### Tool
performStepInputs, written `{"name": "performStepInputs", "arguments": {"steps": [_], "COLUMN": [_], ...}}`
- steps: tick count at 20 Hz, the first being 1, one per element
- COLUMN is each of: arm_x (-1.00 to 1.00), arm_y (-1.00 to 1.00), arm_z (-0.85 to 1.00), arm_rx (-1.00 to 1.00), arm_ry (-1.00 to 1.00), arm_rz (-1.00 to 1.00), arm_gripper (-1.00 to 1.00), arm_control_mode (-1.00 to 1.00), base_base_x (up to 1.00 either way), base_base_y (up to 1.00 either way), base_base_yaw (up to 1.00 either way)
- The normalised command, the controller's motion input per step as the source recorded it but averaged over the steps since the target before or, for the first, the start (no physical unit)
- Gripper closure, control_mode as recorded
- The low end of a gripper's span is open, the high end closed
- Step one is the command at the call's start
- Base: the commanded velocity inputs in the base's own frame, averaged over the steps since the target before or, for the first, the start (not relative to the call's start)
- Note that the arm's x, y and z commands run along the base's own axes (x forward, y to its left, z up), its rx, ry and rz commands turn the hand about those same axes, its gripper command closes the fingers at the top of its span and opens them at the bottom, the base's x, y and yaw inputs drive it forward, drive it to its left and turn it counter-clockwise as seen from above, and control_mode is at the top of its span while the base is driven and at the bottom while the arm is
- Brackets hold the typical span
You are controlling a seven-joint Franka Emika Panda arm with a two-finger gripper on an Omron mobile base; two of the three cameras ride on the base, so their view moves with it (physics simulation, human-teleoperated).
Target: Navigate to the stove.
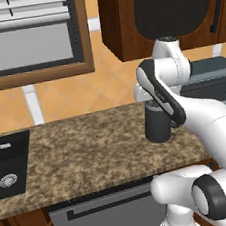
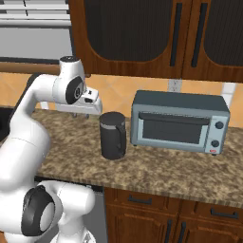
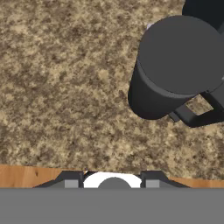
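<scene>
While the robot faces a speckled worktop [image 1: 89,143] with a dark kettle [image 2: 113,135], a toaster oven [image 2: 178,121] and a sink [image 1: 8,166], no stove is seen, so driving seems left; whether its pincer [image 3: 113,178] is wide or narrow cannot be told.

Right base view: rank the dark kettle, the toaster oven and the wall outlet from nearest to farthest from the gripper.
1. Dark kettle: on the counter, just right of and below the gripper.
2. Toaster oven: far right on the counter. Its near edge is well left of the outlet, so it is the closer of these two.
3. Wall outlet: on the tiled wall above the toaster oven.
</scene>
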Motion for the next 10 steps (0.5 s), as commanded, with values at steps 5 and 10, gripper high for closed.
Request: {"name": "performStepInputs", "arguments": {"steps": [5,10], "arm_x": [-0.34,-0.45], "arm_y": [0.00,0.00], "arm_z": [-0.06,-0.23], "arm_rx": [0.00,0.00], "arm_ry": [0.00,0.00], "arm_rz": [0.00,0.00], "arm_gripper": [-1.00,-1.00], "arm_control_mode": [-1.00,-1.00], "base_base_x": [0.00,0.00], "base_base_y": [0.00,0.00], "base_base_yaw": [0.00,0.00]}}
